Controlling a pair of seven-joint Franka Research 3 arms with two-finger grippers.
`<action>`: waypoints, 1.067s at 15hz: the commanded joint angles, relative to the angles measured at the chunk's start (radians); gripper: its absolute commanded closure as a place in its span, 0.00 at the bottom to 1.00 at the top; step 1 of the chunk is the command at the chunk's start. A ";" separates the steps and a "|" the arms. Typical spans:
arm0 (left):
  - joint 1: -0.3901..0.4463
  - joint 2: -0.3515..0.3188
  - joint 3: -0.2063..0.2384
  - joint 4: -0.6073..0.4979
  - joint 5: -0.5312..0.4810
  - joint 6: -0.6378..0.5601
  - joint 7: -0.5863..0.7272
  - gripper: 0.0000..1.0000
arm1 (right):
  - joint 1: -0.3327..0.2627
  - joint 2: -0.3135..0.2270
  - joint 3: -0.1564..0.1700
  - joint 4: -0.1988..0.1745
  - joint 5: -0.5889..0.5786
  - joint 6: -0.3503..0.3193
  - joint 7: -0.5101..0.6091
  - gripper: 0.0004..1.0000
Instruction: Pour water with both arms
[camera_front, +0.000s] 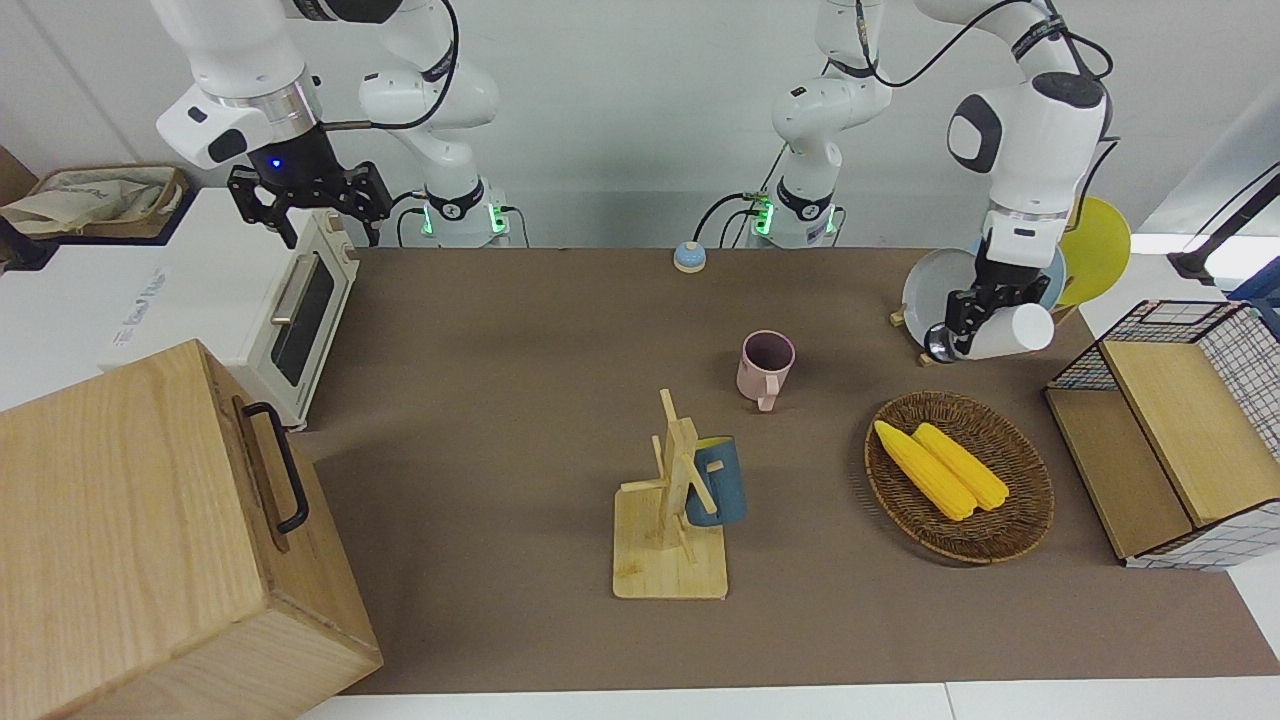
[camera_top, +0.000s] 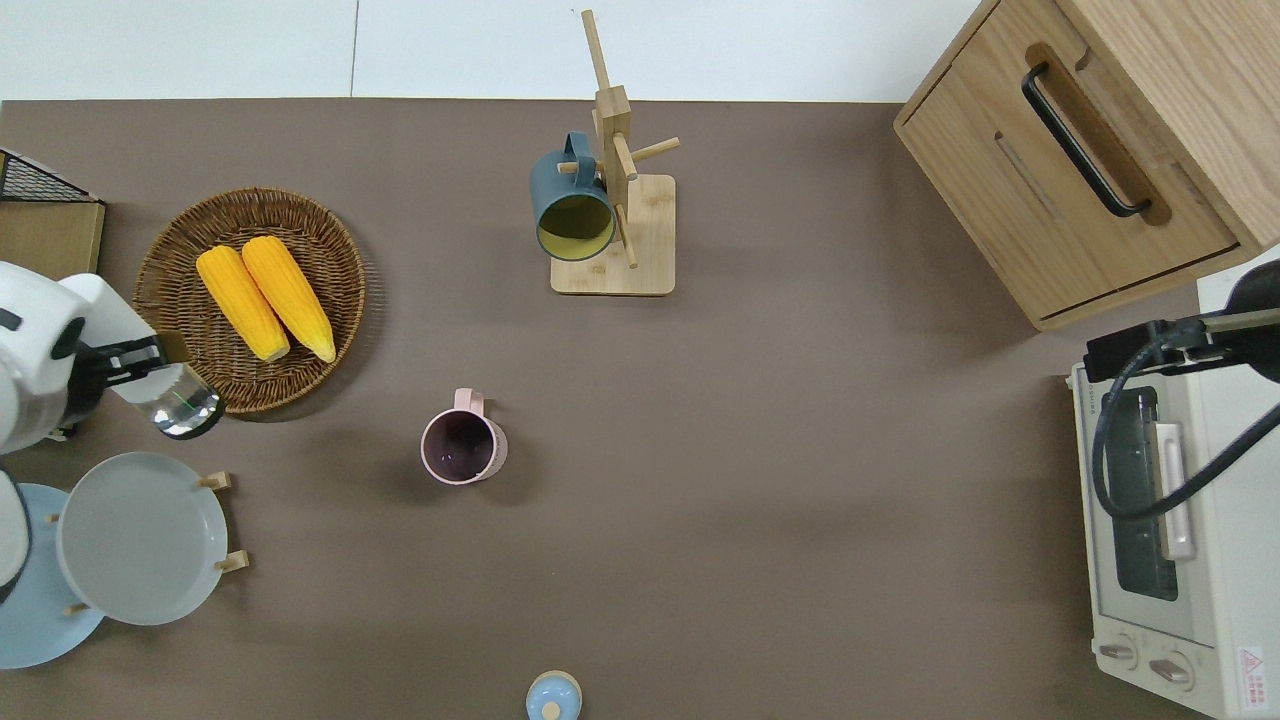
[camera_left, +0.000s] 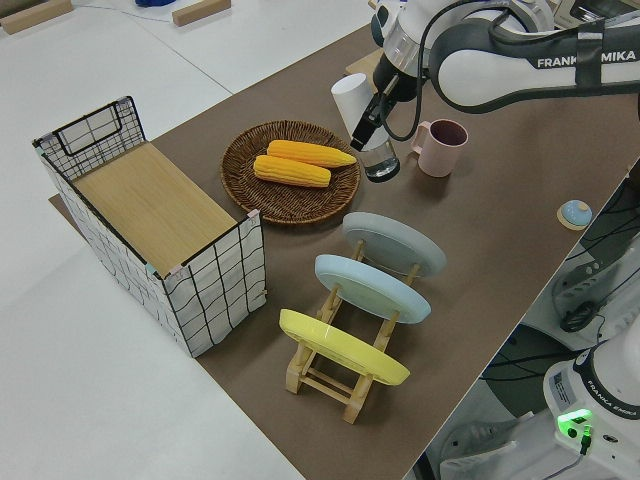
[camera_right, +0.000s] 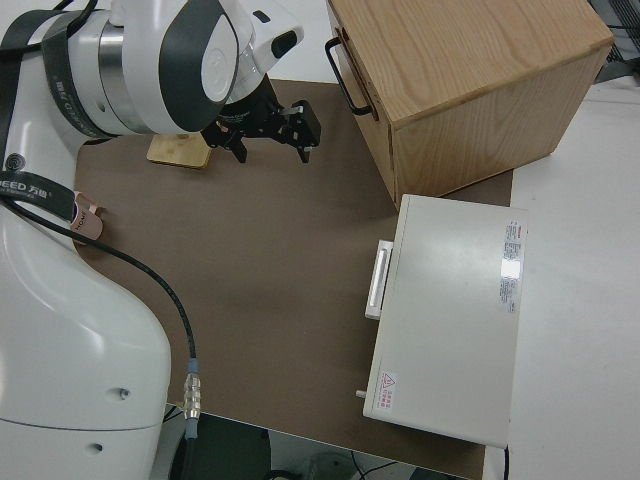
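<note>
My left gripper (camera_front: 968, 322) is shut on a bottle (camera_front: 1012, 329) with a white body and a clear end. The bottle is tilted steeply, its clear end (camera_top: 186, 410) pointing toward the robots. It hangs over the table between the wicker basket (camera_top: 330, 330) and the plate rack. In the left side view the bottle (camera_left: 352, 96) sits in the left gripper (camera_left: 373, 116). A pink mug (camera_top: 463, 447) stands upright and apart, toward the table's middle. No water can be made out. My right gripper (camera_front: 312, 208) is open and parked.
Two corn cobs (camera_top: 263, 296) lie in the basket. A blue mug (camera_top: 572, 205) hangs on a wooden mug tree (camera_top: 618, 170). Plates (camera_top: 140, 537) stand in a rack. At the table's ends are a toaster oven (camera_front: 292, 310), a wooden cabinet (camera_front: 150, 540) and a wire crate (camera_front: 1190, 420).
</note>
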 joint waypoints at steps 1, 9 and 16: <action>0.068 0.053 -0.010 0.179 0.036 -0.011 -0.004 1.00 | 0.000 -0.007 -0.002 0.000 0.000 -0.001 -0.020 0.01; 0.110 0.204 0.029 0.500 0.070 -0.003 0.049 1.00 | 0.000 -0.007 -0.002 0.000 0.000 -0.001 -0.020 0.01; 0.110 0.274 0.122 0.552 0.062 0.092 0.180 1.00 | 0.000 -0.007 -0.002 0.000 0.000 -0.001 -0.020 0.01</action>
